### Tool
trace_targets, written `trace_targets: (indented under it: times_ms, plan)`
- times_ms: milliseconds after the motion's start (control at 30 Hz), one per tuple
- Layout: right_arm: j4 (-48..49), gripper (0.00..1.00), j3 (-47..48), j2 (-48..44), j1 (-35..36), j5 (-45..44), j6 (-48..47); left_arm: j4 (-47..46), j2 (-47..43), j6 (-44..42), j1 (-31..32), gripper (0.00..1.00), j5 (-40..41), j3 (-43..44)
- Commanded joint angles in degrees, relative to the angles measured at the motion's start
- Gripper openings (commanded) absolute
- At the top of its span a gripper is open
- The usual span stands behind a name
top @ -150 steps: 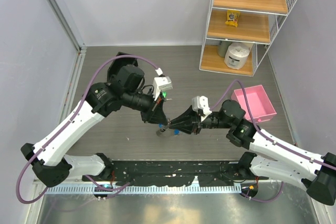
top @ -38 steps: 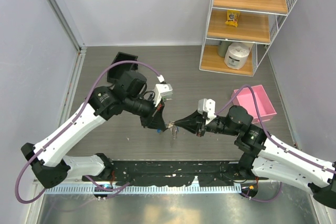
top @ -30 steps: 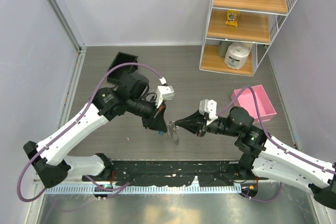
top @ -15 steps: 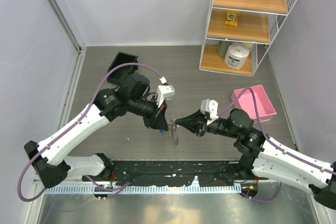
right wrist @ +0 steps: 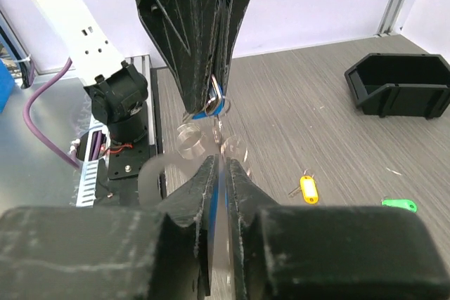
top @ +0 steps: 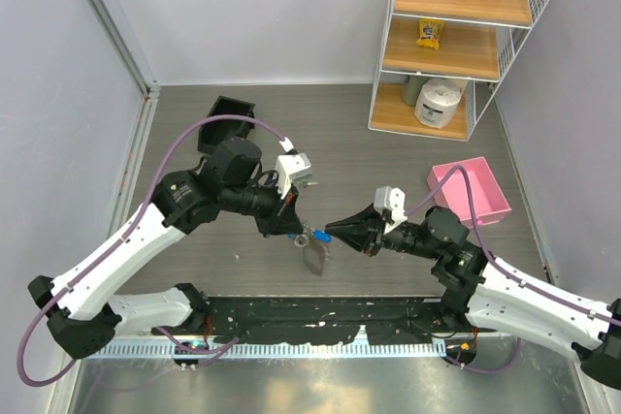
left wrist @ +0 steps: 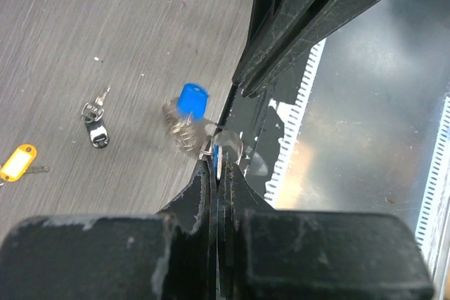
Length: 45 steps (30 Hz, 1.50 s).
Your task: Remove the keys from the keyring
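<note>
Over grey tabletop point(top: 388, 152), keyring point(left wrist: 186, 135) hangs pinched between left jaws.

The blue-headed key point(left wrist: 191, 100) and keyring point(left wrist: 184, 135) are blurred, seemingly overlapping; whether joined, cannot tell

Silvery metal keyring point(left wrist: 181, 133), matt grey table point(left wrist: 84, 33)

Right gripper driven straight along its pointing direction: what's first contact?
Likely the keyring with the blue key, hanging from the left gripper just ahead; depth is unclear.
</note>
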<state>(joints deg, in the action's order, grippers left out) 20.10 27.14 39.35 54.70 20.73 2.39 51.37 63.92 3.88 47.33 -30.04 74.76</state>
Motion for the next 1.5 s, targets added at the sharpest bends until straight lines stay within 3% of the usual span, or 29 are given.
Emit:
trace_targets:
  times_ms: [0, 100, 233, 1467]
  plan:
    - [4.77, 0.18, -0.50, -0.86, -0.12, 0.80, 1.74, -0.04, -1.78, -1.33, -0.13, 0.00, 1.65, 2.76]
    - [4.69, 0.30, -0.51, -0.42, -0.12, 1.50, 2.09, 0.04, -1.78, -2.03, -0.13, 0.00, 0.78, 3.02]
    - [3.73, 0.34, 0.98, 0.28, -0.12, 2.12, 2.26, 0.48, -1.87, -3.17, -0.13, 0.00, -0.81, 3.28]
    - [6.71, 0.28, 9.43, 12.24, 2.26, 12.49, 0.15, -0.22, -4.15, -7.48, -0.13, 0.00, -6.61, 3.02]
